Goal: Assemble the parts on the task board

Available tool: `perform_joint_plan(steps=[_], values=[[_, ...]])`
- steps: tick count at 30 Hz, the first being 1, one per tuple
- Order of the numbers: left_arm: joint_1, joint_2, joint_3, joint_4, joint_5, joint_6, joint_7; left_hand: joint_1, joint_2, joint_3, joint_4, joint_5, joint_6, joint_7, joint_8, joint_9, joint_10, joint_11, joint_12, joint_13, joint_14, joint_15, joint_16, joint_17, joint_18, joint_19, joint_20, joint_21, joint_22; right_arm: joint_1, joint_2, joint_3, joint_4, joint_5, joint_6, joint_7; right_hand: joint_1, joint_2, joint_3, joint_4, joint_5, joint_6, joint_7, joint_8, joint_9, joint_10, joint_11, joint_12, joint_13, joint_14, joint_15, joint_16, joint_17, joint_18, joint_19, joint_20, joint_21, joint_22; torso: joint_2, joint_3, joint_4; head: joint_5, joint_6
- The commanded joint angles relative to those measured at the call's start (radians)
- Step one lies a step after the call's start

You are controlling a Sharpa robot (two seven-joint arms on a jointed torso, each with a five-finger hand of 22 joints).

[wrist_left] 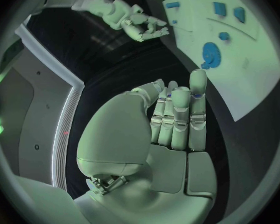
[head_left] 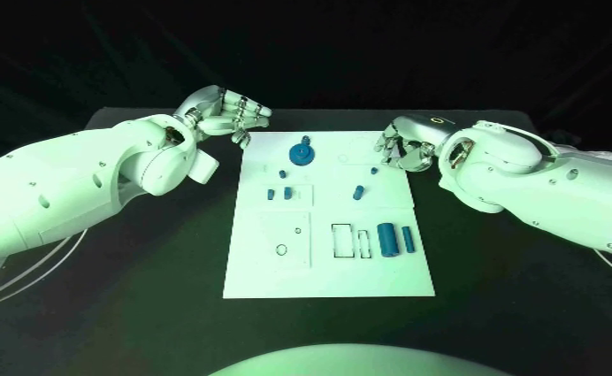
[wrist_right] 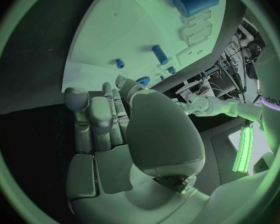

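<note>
Both my left hand and right hand hover empty, fingers loosely apart, off the board's far corners; parts lie loose near its right edge — a careless reach could scatter them.

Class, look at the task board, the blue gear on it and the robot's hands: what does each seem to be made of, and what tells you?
Task board: probably matte white plastic, flat with recessed outlines, no glare.
Blue gear: likely moulded or printed plastic, uniform colour, dull.
Left hand and right hand: silvery satin segments, metal or coated plastic; the look leaves it open.
</note>
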Motion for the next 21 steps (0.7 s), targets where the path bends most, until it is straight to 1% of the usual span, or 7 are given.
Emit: perform_joint_plan(steps=[1, 3, 4, 7, 13, 18, 21], values=[[-0.003, -0.011, -0.002, 0.031, 0.398, -0.073, 0.131, -0.019, 0.0, -0.014, 0.008, 0.002, -0.012, 0.002, -0.001, -0.002, -0.016, 0.001, 0.007, 0.002, -0.009, 0.002, -0.008, -0.011, 0.011, -0.009, 0.001, -0.021, -0.015, -0.004, 0.008, 0.0, -0.003, -0.104, 0.065, -0.061, -0.001, -0.008, 0.012, -0.001, -0.009, 0.009, -0.001, -0.007, -0.002, 0.002, 0.004, -0.009, -0.011, 0.019, 0.0, 0.005, -0.001, -0.007, 0.005, 0.001, 0.0, -0.003, 0.001, 0.0012, -0.0005, -0.007, 0.005], [-0.005, -0.019, -0.003, 0.05, 0.454, -0.08, 0.138, -0.025, 0.0, -0.024, 0.013, 0.002, -0.023, 0.005, -0.002, -0.004, -0.03, 0.005, 0.008, 0.003, -0.02, 0.005, -0.02, -0.032, 0.015, -0.02, 0.003, -0.054, -0.037, -0.009, 0.012, 0.0, -0.003, -0.114, 0.085, -0.056, -0.002, -0.008, 0.018, -0.002, -0.014, 0.012, -0.007, -0.008, -0.002, 0.003, 0.002, -0.013, -0.02, 0.02, 0.0, 0.004, -0.003, -0.007, 0.005, 0.0, 0.0, -0.003, 0.002, 0.0011, -0.0007, -0.008, 0.008], [-0.006, -0.024, -0.004, 0.06, 0.478, -0.082, 0.141, -0.027, 0.001, -0.031, 0.015, 0.003, -0.031, 0.008, -0.002, -0.005, -0.04, 0.009, 0.01, 0.003, -0.034, 0.007, -0.035, -0.056, 0.018, -0.031, 0.005, -0.081, -0.054, -0.013, 0.013, 0.0, -0.002, -0.122, 0.095, -0.054, -0.006, -0.012, 0.023, -0.002, -0.024, 0.016, -0.018, -0.01, -0.002, 0.003, -0.009, -0.019, -0.033, 0.021, -0.009, 0.004, -0.004, -0.006, 0.005, -0.005, -0.001, -0.003, 0.002, 0.0006, -0.0003, -0.008, 0.01], [-0.008, -0.03, -0.005, 0.072, 0.506, -0.081, 0.141, -0.029, 0.002, -0.041, 0.016, 0.003, -0.039, 0.011, 0.001, -0.005, -0.05, 0.011, 0.016, 0.005, -0.044, 0.01, -0.044, -0.073, 0.018, -0.033, 0.007, -0.091, -0.062, -0.02, 0.017, 0.0, -0.001, -0.134, 0.108, -0.051, -0.011, -0.016, 0.028, -0.002, -0.036, 0.02, -0.027, -0.014, -0.002, 0.005, -0.017, -0.026, -0.048, 0.022, -0.018, 0.0, -0.009, -0.006, 0.005, -0.013, -0.002, -0.005, 0.001, 0.0009, 0.0006, -0.009, 0.007], [-0.009, -0.031, -0.006, 0.088, 0.528, -0.069, 0.139, -0.027, 0.006, -0.051, 0.015, 0.003, -0.045, 0.012, 0.008, -0.004, -0.058, 0.012, 0.027, 0.009, -0.054, 0.011, -0.052, -0.089, 0.019, -0.033, 0.009, -0.1, -0.07, -0.031, 0.03, 0.0, -0.002, -0.149, 0.11, -0.047, -0.013, -0.013, 0.032, -0.002, -0.039, 0.024, -0.029, -0.014, -0.002, 0.008, -0.019, -0.028, -0.055, 0.023, -0.018, -0.002, -0.012, -0.007, 0.005, -0.015, -0.003, -0.006, 0.003, 0.0015, -0.0014, -0.008, 0.007], [-0.009, -0.023, -0.007, 0.088, 0.532, -0.066, 0.138, -0.027, 0.008, -0.055, 0.015, 0.003, -0.046, 0.011, 0.012, -0.004, -0.059, 0.012, 0.033, 0.011, -0.058, 0.011, -0.054, -0.094, 0.019, -0.033, 0.01, -0.104, -0.073, -0.039, 0.04, 0.0, -0.001, -0.152, 0.107, -0.042, -0.013, -0.012, 0.034, -0.002, -0.038, 0.025, -0.03, -0.015, -0.002, 0.01, -0.019, -0.029, -0.058, 0.023, -0.018, -0.004, -0.015, -0.007, 0.006, -0.015, -0.003, -0.005, 0.002, 0.0018, -0.0012, -0.005, 0.007], [-0.009, -0.019, -0.007, 0.087, 0.532, -0.063, 0.137, -0.026, 0.009, -0.059, 0.015, 0.003, -0.047, 0.011, 0.015, -0.003, -0.062, 0.012, 0.038, 0.012, -0.061, 0.011, -0.056, -0.1, 0.019, -0.033, 0.01, -0.107, -0.076, -0.042, 0.045, 0.0, -0.002, -0.153, 0.104, -0.039, -0.012, -0.012, 0.034, -0.002, -0.038, 0.026, -0.03, -0.015, -0.002, 0.01, -0.019, -0.029, -0.059, 0.023, -0.018, -0.005, -0.015, -0.007, 0.006, -0.015, -0.003, -0.005, 0.003, 0.0023, -0.0024, -0.005, 0.007]])
